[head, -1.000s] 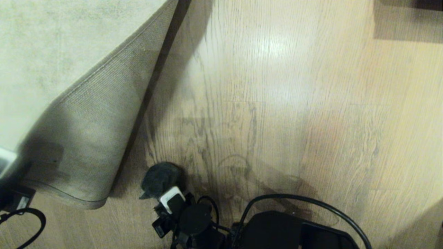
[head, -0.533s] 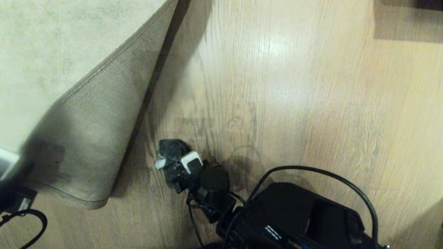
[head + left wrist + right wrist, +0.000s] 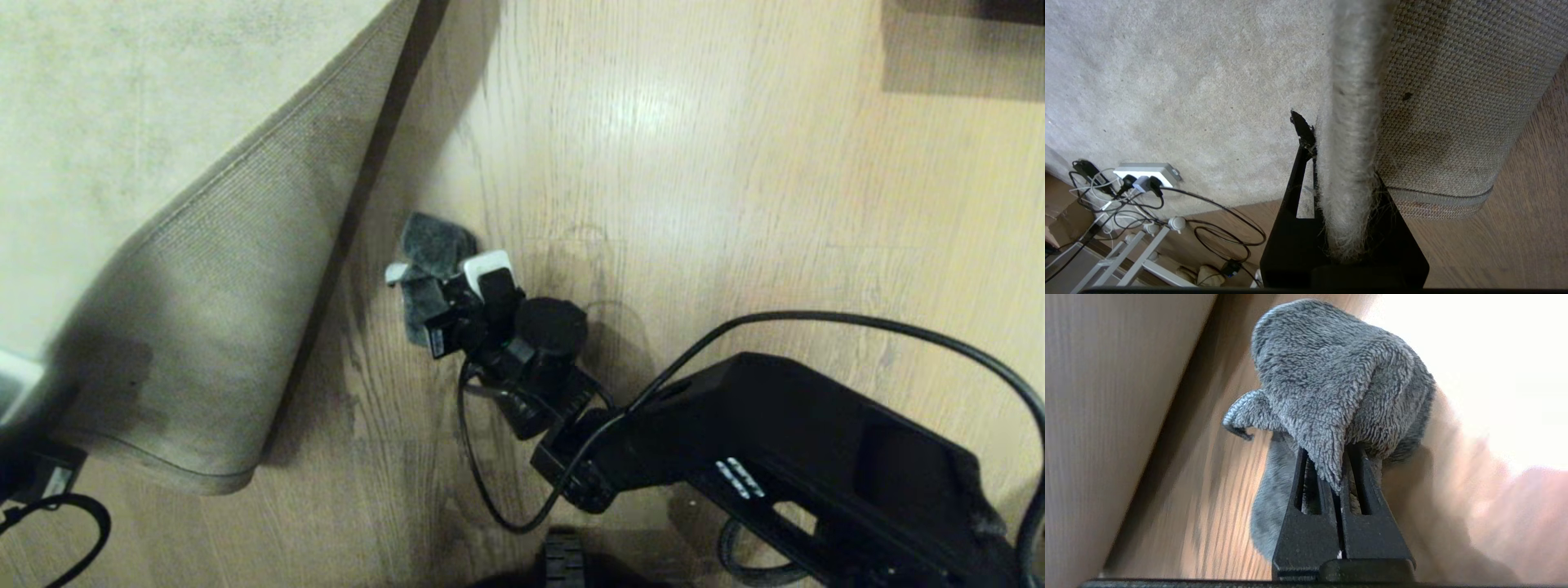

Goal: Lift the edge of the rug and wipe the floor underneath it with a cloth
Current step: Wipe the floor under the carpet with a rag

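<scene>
The pale rug (image 3: 122,106) has its corner lifted and folded back, woven backing (image 3: 204,327) facing up. My left gripper (image 3: 1343,163) is shut on the rug edge (image 3: 1351,102), holding it off the floor; one finger is hidden behind the pile. The dark grey cloth (image 3: 429,245) is pressed onto the wood floor (image 3: 694,204) just right of the raised fold. My right gripper (image 3: 445,290) is shut on it. In the right wrist view the cloth (image 3: 1339,375) bunches over the closed right gripper (image 3: 1337,457), with the rug backing (image 3: 1106,416) close alongside.
A white power strip (image 3: 1145,173) with tangled black cables and a white rack (image 3: 1126,261) sit at the rug's near side by my left arm. A dark piece of furniture (image 3: 963,41) stands at the far right. My right arm's cable (image 3: 816,322) loops over the floor.
My right gripper has slid the cloth away from me along the floor beside the lifted rug. The left gripper and the rug have not moved.
</scene>
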Robot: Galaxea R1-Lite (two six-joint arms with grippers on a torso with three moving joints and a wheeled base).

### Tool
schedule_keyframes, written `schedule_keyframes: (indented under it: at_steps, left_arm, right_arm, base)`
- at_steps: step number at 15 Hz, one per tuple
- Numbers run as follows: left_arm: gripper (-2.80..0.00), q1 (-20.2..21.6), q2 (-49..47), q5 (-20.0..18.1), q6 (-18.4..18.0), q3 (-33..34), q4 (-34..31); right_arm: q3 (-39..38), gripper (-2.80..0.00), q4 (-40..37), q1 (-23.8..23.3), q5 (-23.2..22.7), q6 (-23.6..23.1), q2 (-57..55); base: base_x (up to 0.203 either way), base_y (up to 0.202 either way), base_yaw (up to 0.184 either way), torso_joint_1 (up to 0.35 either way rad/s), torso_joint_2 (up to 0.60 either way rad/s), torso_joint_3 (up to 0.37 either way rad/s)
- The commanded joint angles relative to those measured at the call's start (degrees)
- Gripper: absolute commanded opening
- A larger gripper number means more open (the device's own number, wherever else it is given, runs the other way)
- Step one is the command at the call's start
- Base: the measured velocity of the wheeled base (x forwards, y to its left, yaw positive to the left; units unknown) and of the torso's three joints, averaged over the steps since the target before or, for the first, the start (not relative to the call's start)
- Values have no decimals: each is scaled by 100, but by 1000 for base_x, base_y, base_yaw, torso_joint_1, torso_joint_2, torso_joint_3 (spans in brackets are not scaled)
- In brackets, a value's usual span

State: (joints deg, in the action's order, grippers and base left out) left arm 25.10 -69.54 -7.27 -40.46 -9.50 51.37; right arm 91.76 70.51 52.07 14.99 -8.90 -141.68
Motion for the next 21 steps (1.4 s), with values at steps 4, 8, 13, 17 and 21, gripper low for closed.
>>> schedule_keyframes:
  at_steps: [4, 8, 13, 17, 21]
  left_arm:
    - [-280, 4, 19, -3, -22, 9, 40]
    - [-280, 4, 18, -3, -14, 9, 31]
    - [-280, 4, 1, -3, -14, 9, 31]
    - [-280, -4, -7, -3, 3, 9, 11]
    - [-280, 4, -34, -3, 21, 18, -22]
  right_arm:
    - [-789, -280, -157, -81, 20, -18, 1295]
    - [-2261, -280, -130, 152, 13, -101, 2079]
    - [-3870, -280, 8, 957, 49, -138, 2647]
    - [-4106, -280, 28, 1321, 48, -138, 2163]
    - [-4085, -280, 41, 1601, 12, -118, 1437]
  base:
    - [0, 0, 0, 0, 0, 0]
    - [0, 0, 0, 0, 0, 0]
    - [0, 0, 0, 0, 0, 0]
    - [0, 0, 0, 0, 0, 0]
    - [0, 0, 0, 0, 0, 0]
